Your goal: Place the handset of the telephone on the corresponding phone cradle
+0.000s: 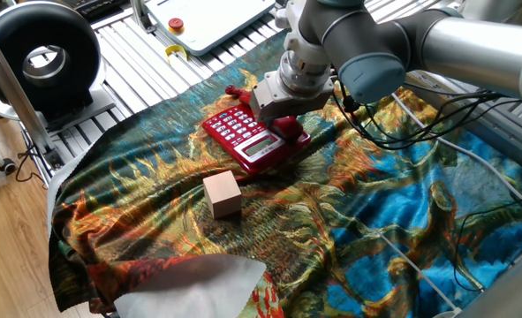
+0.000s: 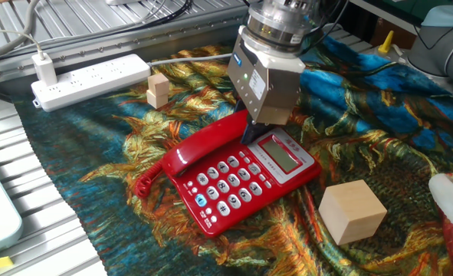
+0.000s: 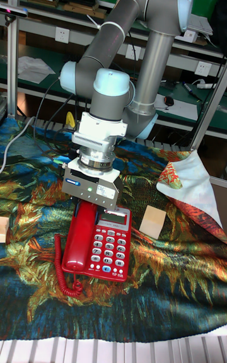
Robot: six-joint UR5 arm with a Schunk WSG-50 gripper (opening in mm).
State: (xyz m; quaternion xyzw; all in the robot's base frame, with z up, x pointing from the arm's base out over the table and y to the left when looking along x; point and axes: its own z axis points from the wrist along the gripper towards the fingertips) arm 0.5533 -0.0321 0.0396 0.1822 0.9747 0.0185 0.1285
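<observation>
Handset [image 2: 203, 146]: one, glossy red plastic, curved, rounded ends. Lies along cradle [image 3: 71, 261] at edge of phone [image 2: 245, 180], beside keypad; whether fully seated cannot be told. Judged light, rigid, slippery; coiled cord [image 3: 63, 275] springy, likely to tug if lifted far. Best hold judged across narrow middle shank, not on bulbous ends.

Gripper [image 2: 255, 132]: one, directly above handset's display-side end, fingers down at or against it; tips hidden behind gripper body, so apart or clamped cannot be told.

Phone: one, red base, white and grey buttons, grey display; rests on cloth [image 1: 375, 221].

Large wooden cube [image 2: 352, 211]: one, near phone's display corner, not touching.

Small wooden blocks [image 2: 158, 89]: two, stacked, well apart from phone.

Power strip [image 2: 88, 78]: one, white, off cloth edge.
</observation>
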